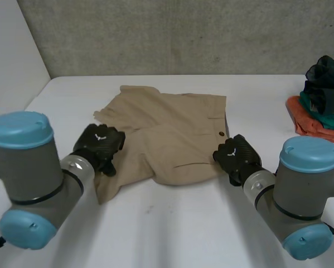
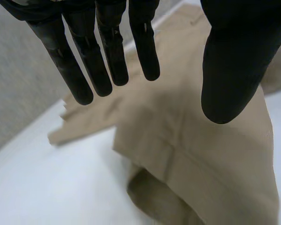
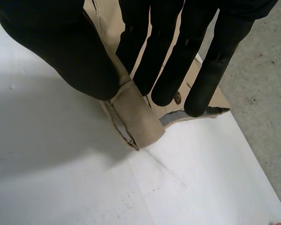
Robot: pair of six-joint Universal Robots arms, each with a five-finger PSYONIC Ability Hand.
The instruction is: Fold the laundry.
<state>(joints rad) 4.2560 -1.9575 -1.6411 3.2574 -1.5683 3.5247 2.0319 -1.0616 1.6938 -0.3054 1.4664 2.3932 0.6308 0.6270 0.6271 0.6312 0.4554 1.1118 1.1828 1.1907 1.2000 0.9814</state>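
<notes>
Nearest the viewer, two grey arms (image 1: 38, 184) with light-blue caps reach forward over a white worktop (image 1: 172, 229), one on each side. The left hand (image 1: 100, 146) is black and sits over the near left part of a pair of beige shorts (image 1: 172, 139). Its fingers are straight and spread, with the thumb held well apart from them, gripping nothing. A hemmed leg of the shorts lies under its palm and fingertips, but the fingers hover clear of the cloth. The right hand (image 1: 237, 156) is at the near right corner of the shorts. It is clamped on the cloth there, pinching a thick, doubled band of fabric between its thumb and its fingers, and the pinched edge stands a little off the worktop. Just beyond its fingertips a small brown button (image 3: 177, 97) sits on the shorts. The shorts lie spread out and rumpled between the two hands and run on past them, with one leg reaching outward beyond the left hand. Bare white worktop lies all round the shorts. Well beyond the right hand and out to its far side, at the worktop's edge, lies a heap of clothes (image 1: 322, 100), with dark green pieces on top of an orange one. A speckled grey wall (image 1: 172, 33) rises behind the worktop.
</notes>
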